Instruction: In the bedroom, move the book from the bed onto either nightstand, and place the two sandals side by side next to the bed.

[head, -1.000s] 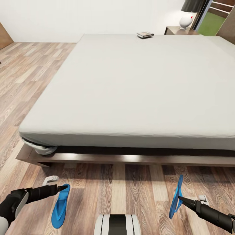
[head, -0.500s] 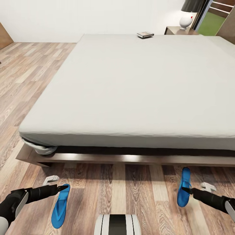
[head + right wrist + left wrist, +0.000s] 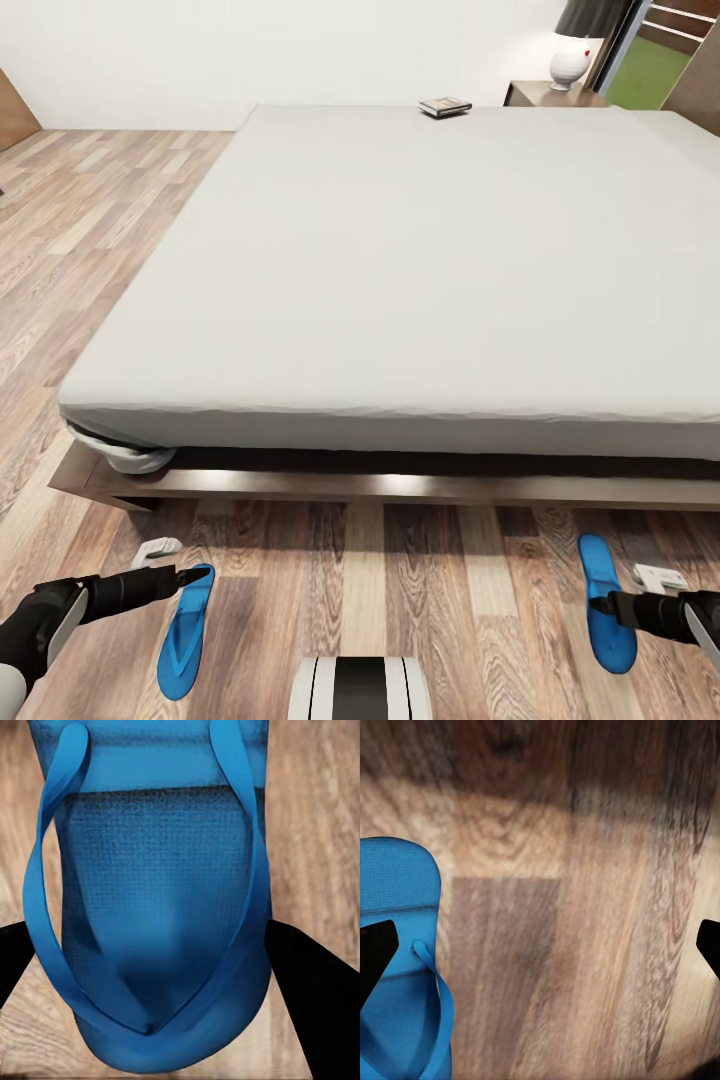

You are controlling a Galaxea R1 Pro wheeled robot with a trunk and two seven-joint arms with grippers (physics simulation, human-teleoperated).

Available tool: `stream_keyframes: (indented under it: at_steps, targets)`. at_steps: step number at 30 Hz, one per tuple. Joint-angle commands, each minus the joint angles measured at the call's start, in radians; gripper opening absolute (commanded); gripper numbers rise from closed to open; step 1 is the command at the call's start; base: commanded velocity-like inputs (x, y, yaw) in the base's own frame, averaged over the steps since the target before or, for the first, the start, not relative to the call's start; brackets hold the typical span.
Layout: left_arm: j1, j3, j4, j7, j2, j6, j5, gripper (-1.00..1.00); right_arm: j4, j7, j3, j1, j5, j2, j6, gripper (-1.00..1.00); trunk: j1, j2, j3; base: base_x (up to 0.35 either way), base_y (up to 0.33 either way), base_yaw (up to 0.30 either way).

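1. Left gripper (image 3: 183,577) sits released over the floor (image 3: 420,590), 1 finger on the left sandal (image 3: 186,630), which lies flat in front of the bed (image 3: 400,270). A sideways nudge could skew it.
2. Book (image 3: 445,106) is at the far edge of the bed, near the nightstand (image 3: 535,94): a long reach.
3. Right gripper (image 3: 604,605) holds the right sandal (image 3: 606,615) up off the floor. Sandals are well apart, so releasing here leaves them not side by side.
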Motion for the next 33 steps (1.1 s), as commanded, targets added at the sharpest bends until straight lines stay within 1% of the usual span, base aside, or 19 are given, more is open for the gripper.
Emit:
stream_keyframes:
  at_steps: [1, 6, 14, 27, 33]
  targets:
    - [0.000, 0.002, 0.000, -0.003, 0.000, 0.010, 0.004, 1.00, -0.001, 0.001, -0.003, 0.000, -0.002, 0.000, 0.024, -1.00, 0.000, 0.000, -0.001, 0.000, 0.000, 0.000]
    - [0.000, 0.002, 0.000, -0.003, 0.000, 0.010, 0.004, 1.00, -0.001, 0.001, -0.004, 0.000, 0.002, 0.000, 0.047, -1.00, 0.000, 0.000, -0.001, 0.000, 0.000, 0.000]
    - [0.000, 0.001, 0.000, -0.001, 0.000, 0.007, 0.004, 1.00, 0.000, 0.001, -0.005, 0.000, 0.004, 0.000, 0.050, -1.00, 0.000, 0.000, -0.001, 0.000, 0.025, 0.000]
    - [0.000, 0.001, 0.000, 0.000, 0.000, 0.007, 0.004, 1.00, 0.000, 0.000, -0.003, 0.000, 0.006, 0.000, 0.049, -1.00, 0.000, 0.000, -0.001, -0.004, 0.234, 0.000]
    - [0.000, 0.001, 0.000, 0.000, 0.000, 0.007, 0.003, 1.00, 0.000, -0.001, -0.003, 0.000, 0.006, 0.000, 0.049, -1.00, 0.000, 0.000, -0.001, -0.152, 0.243, 0.000]
